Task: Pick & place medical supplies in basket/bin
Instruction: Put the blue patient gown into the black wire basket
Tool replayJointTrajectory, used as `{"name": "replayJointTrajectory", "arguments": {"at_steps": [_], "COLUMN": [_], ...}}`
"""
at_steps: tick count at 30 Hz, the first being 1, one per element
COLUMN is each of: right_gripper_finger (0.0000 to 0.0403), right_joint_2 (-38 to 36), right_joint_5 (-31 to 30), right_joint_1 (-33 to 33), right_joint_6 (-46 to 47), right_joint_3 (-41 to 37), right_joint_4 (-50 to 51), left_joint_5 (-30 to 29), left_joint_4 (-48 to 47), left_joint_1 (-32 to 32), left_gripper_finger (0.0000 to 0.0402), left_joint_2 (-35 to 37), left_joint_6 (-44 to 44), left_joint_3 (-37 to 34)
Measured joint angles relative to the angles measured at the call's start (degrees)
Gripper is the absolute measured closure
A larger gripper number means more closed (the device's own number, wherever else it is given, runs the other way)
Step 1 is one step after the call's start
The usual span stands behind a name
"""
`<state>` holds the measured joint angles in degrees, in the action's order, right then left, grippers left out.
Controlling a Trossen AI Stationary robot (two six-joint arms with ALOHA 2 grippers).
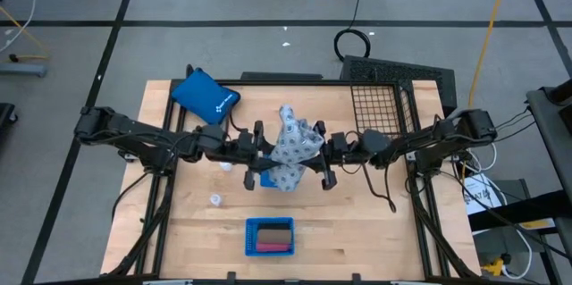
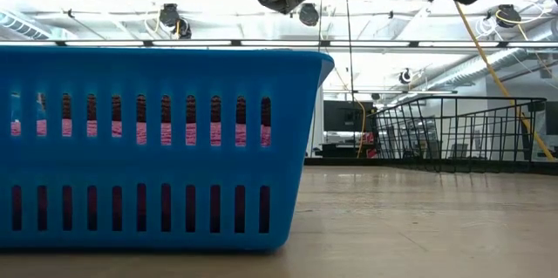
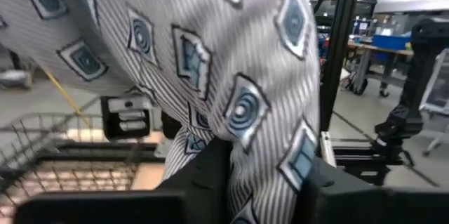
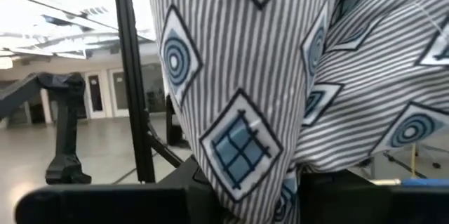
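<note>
A light wooden tabletop (image 1: 357,222) on a dark metal frame carries everything. At its near edge, about the middle, sits a small blue slotted plastic tray (image 1: 270,236) with pink and dark oblong pieces inside; in the low view its slotted wall fills the left half. Left of it and a little farther back, a tiny white bottle (image 1: 215,199) stands alone on the bare wood. At the far left lies a blue soft pouch (image 1: 206,96) with a white mark. At the far right stands a black wire-mesh rectangular basket (image 1: 375,106), its far end just inside the table's edge.
</note>
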<state>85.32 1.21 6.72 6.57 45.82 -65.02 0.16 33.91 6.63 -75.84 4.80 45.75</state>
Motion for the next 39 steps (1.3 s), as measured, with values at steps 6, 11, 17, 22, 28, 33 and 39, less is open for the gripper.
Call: {"name": "replayJointTrajectory", "arguments": {"at_steps": [6, 11, 17, 22, 28, 33, 39], "right_gripper_finger": [0.0328, 0.0328, 0.0328, 0.0328, 0.0328, 0.0328, 0.0328], "right_joint_2": [-5.43, -10.31, -16.97, -21.38, -23.85, -24.92, -25.82], "right_joint_5": [0.18, 0.51, 0.46, 0.42, 0.21, 0.09, 0.07], "right_joint_1": [-0.02, 0.15, 0.28, 0.48, -0.02, -0.42, -0.42], "right_joint_6": [-0.16, -1.28, -1.42, -2.28, -2.98, -3.42, -3.29], "right_joint_3": [0.17, -0.02, 0.03, -0.02, -0.02, -0.04, -0.04], "right_joint_4": [9.63, 19.85, 32.7, 40.72, 48.93, 52.21, 52.65], "left_joint_5": [-0.02, -0.23, -0.26, -1.79, -3.87, -0.69, 1.71], "left_joint_4": [-4.54, -10.07, -23.16, -39.08, -48.85, -42.98, -34.51], "left_joint_1": [0.02, 0.04, 0.04, -0.63, -2.23, -6.19, -11.18], "left_gripper_finger": [0.0248, 0.0229, 0.0225, 0.0225, 0.0225, 0.0224, 0.0224], "left_joint_2": [6.22, 13.0, 21.66, 30.4, 36.95, 42.19, 50.27], "left_joint_6": [2.46, 1.7, -0.13, -8.48, -10.31, -8.08, -3.95], "left_joint_3": [-0.12, 0.01, -0.05, -0.03, -1.91, -9.0, -21.24]}}
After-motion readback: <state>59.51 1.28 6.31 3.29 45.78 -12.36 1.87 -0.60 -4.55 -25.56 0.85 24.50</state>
